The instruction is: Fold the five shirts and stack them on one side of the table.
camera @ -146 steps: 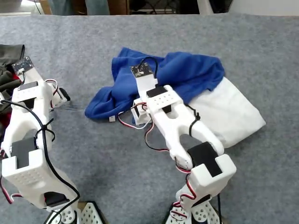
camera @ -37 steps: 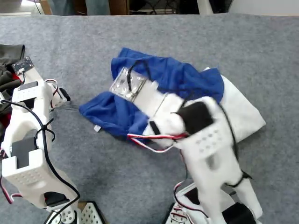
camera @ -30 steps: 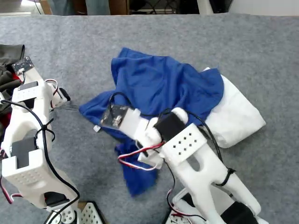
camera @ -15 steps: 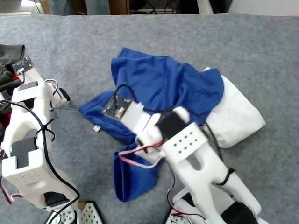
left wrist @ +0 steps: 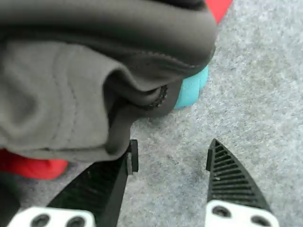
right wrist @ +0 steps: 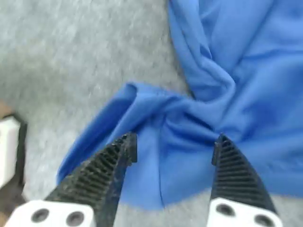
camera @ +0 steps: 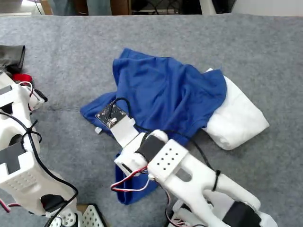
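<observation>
Your right fingers (right wrist: 102,182) hang open over the crumpled blue shirt (camera: 165,92) mid-frame on the desk (camera: 265,52), likely to regrip its hem. It overlaps the white shirt (camera: 236,118). Left fingers (left wrist: 232,175) gape beside the dark shirt (left wrist: 57,94).

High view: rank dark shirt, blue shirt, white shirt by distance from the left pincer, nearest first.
From the left pincer:
1. dark shirt, at the table's far left edge, right by the pincer.
2. blue shirt, mid-table.
3. white shirt, right of the blue one and partly under it.
</observation>
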